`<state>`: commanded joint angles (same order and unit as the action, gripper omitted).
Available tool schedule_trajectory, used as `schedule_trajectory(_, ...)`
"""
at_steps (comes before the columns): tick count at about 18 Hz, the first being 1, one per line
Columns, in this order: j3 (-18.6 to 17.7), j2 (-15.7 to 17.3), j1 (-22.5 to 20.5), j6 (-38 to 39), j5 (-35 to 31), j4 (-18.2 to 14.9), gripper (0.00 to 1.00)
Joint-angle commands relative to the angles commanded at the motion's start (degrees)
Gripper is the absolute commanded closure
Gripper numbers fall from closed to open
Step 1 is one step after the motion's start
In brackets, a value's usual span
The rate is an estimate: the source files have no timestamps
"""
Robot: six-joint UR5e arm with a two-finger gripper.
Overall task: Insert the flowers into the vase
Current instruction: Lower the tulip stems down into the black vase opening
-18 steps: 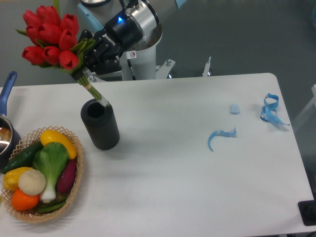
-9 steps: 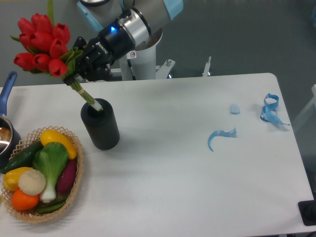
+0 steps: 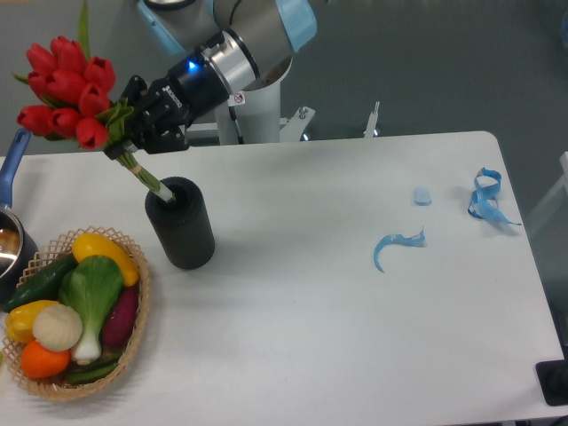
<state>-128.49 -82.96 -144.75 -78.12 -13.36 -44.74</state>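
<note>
The flowers (image 3: 67, 93), a bunch of red tulips with green leaves, tilt up and to the left at the far left of the table. My gripper (image 3: 133, 133) is shut on their bound stems just under the leaves. The stem ends (image 3: 160, 189) reach down into the round mouth of the vase (image 3: 180, 223), a matte black cylinder standing upright below and right of the blooms. How deep the stems sit inside the vase is hidden.
A wicker basket (image 3: 133, 333) of vegetables stands just left of and in front of the vase. A blue-handled pot (image 3: 11, 226) is at the left edge. Blue tape scraps (image 3: 397, 243) (image 3: 485, 201) and a small blue piece (image 3: 422, 196) lie on the right.
My gripper has carried the flowers leftward and a bit lower. The stem ends have moved from the vase's right rim into its mouth.
</note>
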Motion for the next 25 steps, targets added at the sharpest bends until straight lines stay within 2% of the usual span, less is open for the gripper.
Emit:
schedule_trajectory(4,-1.9,-2.2,0.0,-4.3,-0.1,0.0,0.94)
schedule_trajectory(10,-5.5,-3.6,-1.7,-10.0,-0.2,0.2,0.93)
schedule_trajectory(14,-6.9,-6.3,-1.8,-15.6,-0.2,0.3,0.88)
schedule_trajectory(15,-7.0,-7.1,-1.8,-16.5,-0.2,0.3,0.84)
schedule_trajectory(17,-6.9,-7.6,-1.8,-17.0,-0.2,0.3,0.65)
schedule_trajectory(18,-6.9,-7.7,-1.8,-16.9,-0.2,0.3,0.52)
schedule_trajectory(19,-6.9,-7.7,-1.9,-16.9,-0.2,0.3,0.44)
schedule_trajectory(21,-6.9,-7.7,-2.3,-16.7,-0.1,0.2,0.38)
schedule_trajectory(23,-6.9,-7.7,-2.5,-16.7,-0.1,0.2,0.24)
schedule_trajectory(25,-6.9,-7.7,-2.9,-16.5,-0.1,0.2,0.19)
